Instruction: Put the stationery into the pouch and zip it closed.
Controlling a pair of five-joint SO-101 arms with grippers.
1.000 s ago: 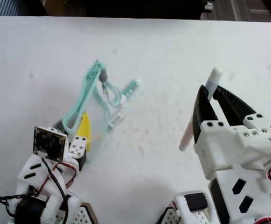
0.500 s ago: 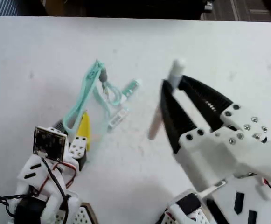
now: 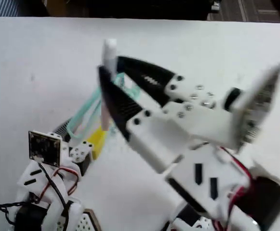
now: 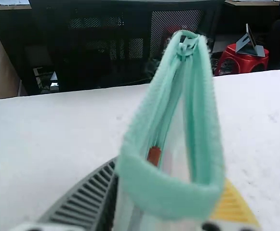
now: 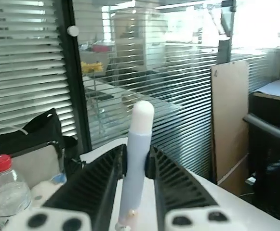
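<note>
Centrally in the high view, my right gripper [image 3: 110, 65] is clamped on the white pen [image 3: 109, 48], which stands upright over the mint pouch [image 3: 80, 117]. At lower left, my left gripper [image 3: 79, 135] pinches the pouch's edge, zip mouth gaping.

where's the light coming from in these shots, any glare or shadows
high view: the table is evenly lit, with only a soft shadow under the right arm; right wrist view: strong daylight comes through the blinds behind the pen, and the windows wash out white; left wrist view: a dark room lies behind the pouch, the table is bright, no glare.
</note>
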